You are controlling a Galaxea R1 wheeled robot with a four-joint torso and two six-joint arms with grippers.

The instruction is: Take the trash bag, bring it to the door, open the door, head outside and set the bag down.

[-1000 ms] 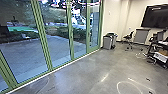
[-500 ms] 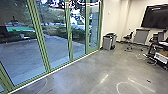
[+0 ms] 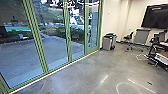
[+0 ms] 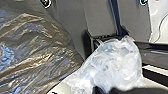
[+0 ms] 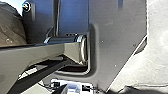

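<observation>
So the trash bag (image 4: 35,55) was right up close to the robot, a big puffy thing in brownish, shiny, kinda see-through plastic, all creased. Right next to it in the left wrist view was a scrunched-up bunch of clear plastic (image 4: 112,65), but I honestly couldn't tell if that was part of the same bag. It sat right by the left claw (image 4: 105,89), and no clue whether that claw was open or closed, I just couldn't make it out. Same story with the right claw (image 5: 96,90), couldn't tell.

The robot was indoors on a shiny grey floor (image 3: 82,75). Along its left ran glass door panels (image 3: 53,37) in green frames, and they looked shut, with a paved yard (image 3: 20,55) and some bushes (image 3: 77,33) on the other side. Past the far end of the glass stood a grey bin (image 3: 107,43) near the wall (image 3: 113,20). Further right were a dark chair (image 3: 128,37), a grey cabinet-looking thing (image 3: 141,37), a big black screen (image 3: 156,17) up on the wall, and a cluttered bench (image 3: 163,44).
</observation>
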